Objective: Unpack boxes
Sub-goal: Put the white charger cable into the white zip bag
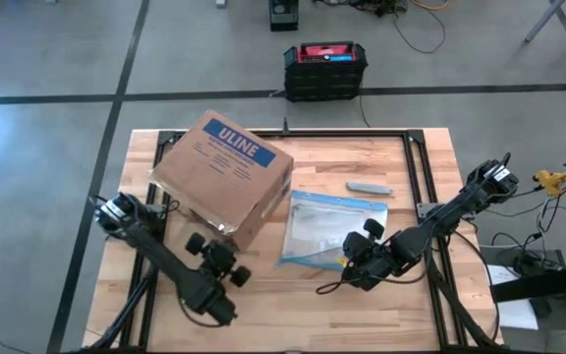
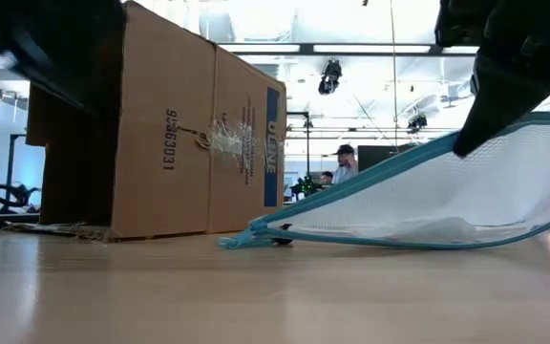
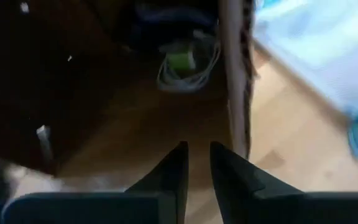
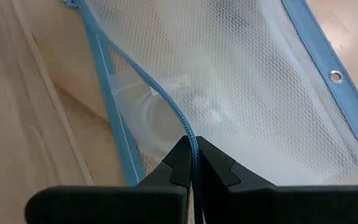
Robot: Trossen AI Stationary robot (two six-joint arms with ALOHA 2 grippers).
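Both claws busy: right gripper (image 4: 193,163) clenched on the pouch (image 1: 330,228) cord (image 4: 160,93), left gripper (image 3: 197,163) nearly shut, empty, at the box (image 1: 226,175) mouth; I judged steady reaching deeper best.

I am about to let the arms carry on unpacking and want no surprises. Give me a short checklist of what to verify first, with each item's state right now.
1. Brown corrugated cardboard box open toward the left gripper: ok.
2. Coiled white cable with green tag visible inside the box: ok.
3. Left gripper holds the cable: not ok, fingers nearly together, short of it, nothing between them.
4. Right gripper clamped on the blue cord of the clear blue-edged mesh pouch: ok.
5. Pouch edge lifted off the wooden table: ok.
6. Box contents beyond the cable: cannot tell.
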